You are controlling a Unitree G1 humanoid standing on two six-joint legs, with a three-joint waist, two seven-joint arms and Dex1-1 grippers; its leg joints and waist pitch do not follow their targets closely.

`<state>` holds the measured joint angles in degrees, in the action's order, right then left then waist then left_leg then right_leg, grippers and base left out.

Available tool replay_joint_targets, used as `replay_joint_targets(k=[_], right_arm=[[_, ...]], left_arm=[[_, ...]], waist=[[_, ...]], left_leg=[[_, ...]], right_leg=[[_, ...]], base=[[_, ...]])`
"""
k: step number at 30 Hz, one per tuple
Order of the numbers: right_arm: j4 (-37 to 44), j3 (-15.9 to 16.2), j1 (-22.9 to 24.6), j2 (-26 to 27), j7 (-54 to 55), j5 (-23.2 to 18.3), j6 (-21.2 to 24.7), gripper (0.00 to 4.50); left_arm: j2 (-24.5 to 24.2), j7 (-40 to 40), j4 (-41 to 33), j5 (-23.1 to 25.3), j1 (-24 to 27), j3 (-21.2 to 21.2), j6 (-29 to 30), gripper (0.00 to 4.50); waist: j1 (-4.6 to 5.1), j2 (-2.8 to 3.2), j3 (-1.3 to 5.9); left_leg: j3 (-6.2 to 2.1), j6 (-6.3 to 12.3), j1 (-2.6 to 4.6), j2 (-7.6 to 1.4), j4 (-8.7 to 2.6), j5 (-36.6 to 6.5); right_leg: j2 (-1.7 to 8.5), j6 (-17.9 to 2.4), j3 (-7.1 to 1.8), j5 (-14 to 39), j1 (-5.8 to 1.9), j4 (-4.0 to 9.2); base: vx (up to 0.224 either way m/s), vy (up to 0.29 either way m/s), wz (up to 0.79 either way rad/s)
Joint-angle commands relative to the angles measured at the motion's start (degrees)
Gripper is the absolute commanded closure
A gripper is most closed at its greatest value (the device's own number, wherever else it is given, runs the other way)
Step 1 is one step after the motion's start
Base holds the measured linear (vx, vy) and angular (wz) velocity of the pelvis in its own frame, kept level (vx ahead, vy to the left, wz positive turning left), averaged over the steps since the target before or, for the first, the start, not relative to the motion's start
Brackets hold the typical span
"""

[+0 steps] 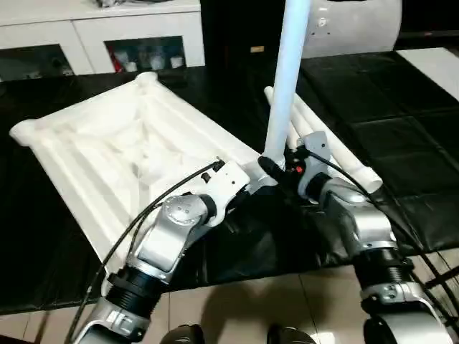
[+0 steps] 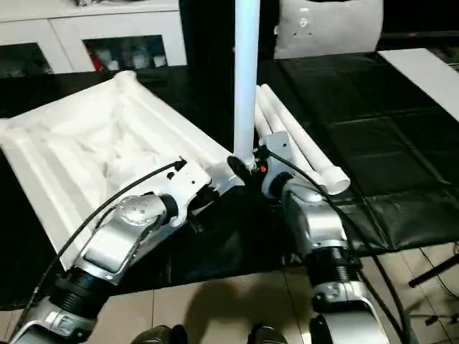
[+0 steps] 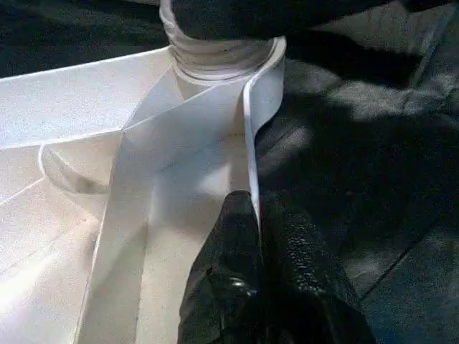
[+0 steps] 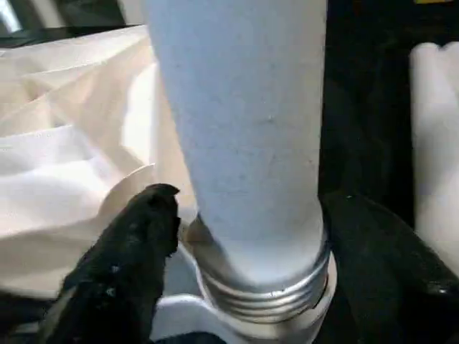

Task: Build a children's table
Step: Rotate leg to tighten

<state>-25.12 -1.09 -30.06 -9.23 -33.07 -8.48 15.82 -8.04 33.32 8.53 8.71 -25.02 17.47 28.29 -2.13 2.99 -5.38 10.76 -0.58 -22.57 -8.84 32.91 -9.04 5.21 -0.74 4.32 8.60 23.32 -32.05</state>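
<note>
The white tabletop (image 1: 122, 143) lies upside down on the black-covered worktable (image 1: 401, 143), its ribbed underside facing up and round sockets showing at the far corners. It sits toward the left of the work surface, angled so that one corner points at the robot.

The left gripper (image 3: 254, 236) is pinched onto the thin upright rim of the tabletop close to that near corner; in the left wrist view its two black fingers (image 3: 229, 279) press together with the white edge caught between them.

At the same corner one leg (image 1: 287, 72) stands upright, its threaded lower end seated in the corner socket (image 4: 265, 315), with the thread rings just above the socket's lip. The right gripper (image 4: 247, 272) is opening around the base of this leg, one black finger on each side of the tube.

Just to the right of the standing leg, spare legs (image 2: 301, 143) lie side by side on the black cover, running away from the robot at a slant. Beyond the worktable stands a white cabinet (image 1: 93, 36) with glass-fronted compartments.
</note>
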Motion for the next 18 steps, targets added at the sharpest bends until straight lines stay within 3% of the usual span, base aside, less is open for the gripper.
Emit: replay_joint_targets(k=[1, 3, 7, 11, 14, 18], right_arm=[[2.95, 3.12, 1.97, -1.55, -5.54, -1.47, 1.16, 0.68], [4.46, 2.94, 2.87, -4.45, -7.98, -1.65, 0.88, 0.46], [6.03, 2.57, 4.16, -8.84, -12.62, -1.93, -0.10, 0.07], [7.70, 1.79, 4.94, -14.40, -19.23, -2.70, -1.23, 0.02], [7.98, 2.11, 4.91, -16.38, -21.42, -3.21, -1.39, 0.02], [8.36, 4.58, 4.55, -19.60, -28.27, -3.27, -1.38, 0.02]], left_arm=[[-1.34, 1.43, 0.48, 0.25, -1.92, 0.23, -2.57, 4.50], [-2.79, 3.06, 1.20, -0.08, -2.01, 0.15, -3.58, 4.50], [-5.44, 6.71, 2.23, -0.70, -2.20, 1.20, -5.59, 4.50], [-10.05, 14.04, 4.24, -1.28, -2.72, 3.36, -10.21, 4.50], [-11.78, 16.83, 5.61, -1.29, -3.15, 4.07, -12.67, 4.50], [-15.15, 23.62, 6.03, -2.52, -3.52, 5.77, -17.22, 4.50]], waist=[[-0.47, -0.51, 3.67], [-0.82, -0.43, 4.00], [-1.27, -0.48, 4.45], [-1.84, -0.39, 4.99], [-1.88, -0.25, 4.85], [-2.25, -0.36, 4.80]], left_leg=[[-1.98, 1.43, 1.52, -4.07, -4.59, -22.15], [-1.91, 1.99, 1.58, -4.12, -4.41, -20.34], [-1.75, 4.15, 1.04, -4.06, -3.96, -14.80], [-1.64, 6.10, 1.15, -4.12, -3.41, -11.26], [-1.61, 6.47, 1.12, -4.18, -3.41, -11.68], [-1.59, 5.27, 1.28, -4.35, -3.49, -14.16]], right_leg=[[4.02, -9.42, -2.80, 21.46, -1.73, 4.36], [3.84, -9.33, -2.75, 20.53, -1.96, 4.20], [3.91, -11.68, -2.65, 13.80, -2.56, 3.25], [3.72, -12.97, -2.48, 10.18, -2.77, 2.73], [3.65, -13.64, -2.34, 10.51, -2.71, 2.69], [3.73, -13.21, -2.36, 14.52, -2.63, 2.85]], base=[[0.000, 0.000, 0.00], [0.000, 0.000, 0.00], [0.000, 0.000, 0.00], [0.000, 0.000, 0.00], [0.000, 0.000, 0.00], [0.000, 0.000, 0.00]])
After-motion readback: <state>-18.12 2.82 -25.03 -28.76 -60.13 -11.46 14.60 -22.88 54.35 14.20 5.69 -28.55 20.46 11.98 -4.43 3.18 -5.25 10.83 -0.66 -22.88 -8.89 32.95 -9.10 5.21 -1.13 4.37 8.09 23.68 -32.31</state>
